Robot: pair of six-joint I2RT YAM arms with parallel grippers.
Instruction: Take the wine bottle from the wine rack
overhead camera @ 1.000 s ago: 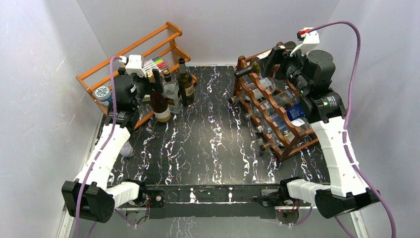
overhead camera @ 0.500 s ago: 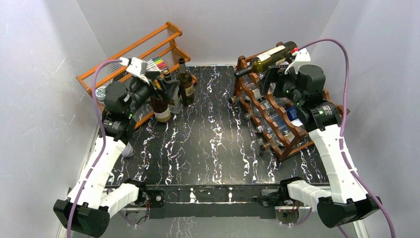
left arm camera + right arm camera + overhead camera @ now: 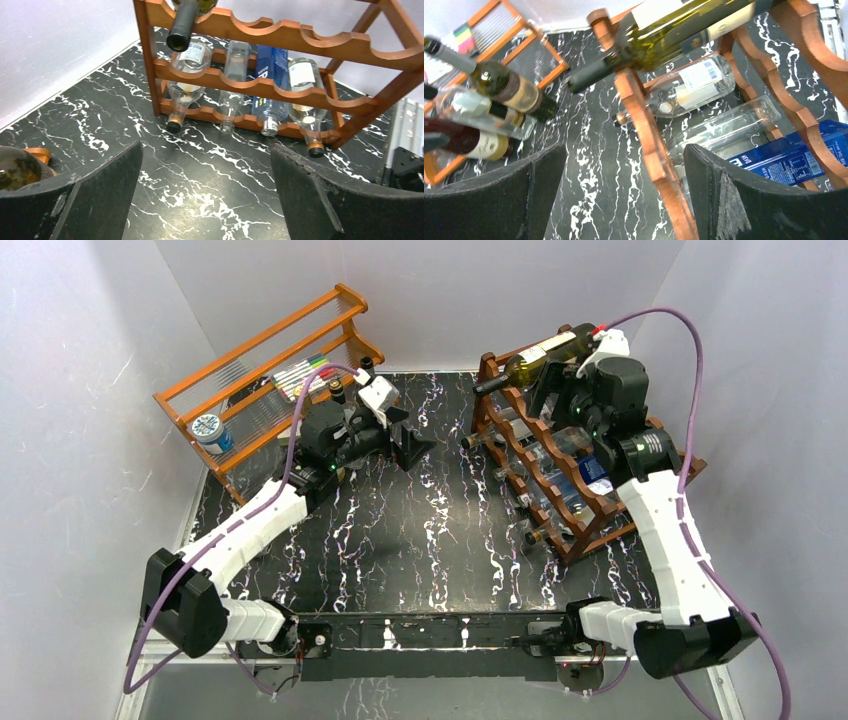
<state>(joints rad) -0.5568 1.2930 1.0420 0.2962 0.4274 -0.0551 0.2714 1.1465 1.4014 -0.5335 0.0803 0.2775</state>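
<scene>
Hanging spread wide and empty, my left gripper (image 3: 206, 150) faces the dark reddish-brown scalloped wooden wine rack (image 3: 300, 39) at three o'clock. My right gripper (image 3: 624, 150), equally spread, hovers just beside it. Farther, at one o'clock, the green glass wine bottle (image 3: 674, 22) lies on its top tier.

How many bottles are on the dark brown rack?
5. A dark wine bottle lies on the top tier; in a row below: labelled clear bottle, plain clear bottle, blue bottle, another labelled bottle. Others may be hidden.
</scene>
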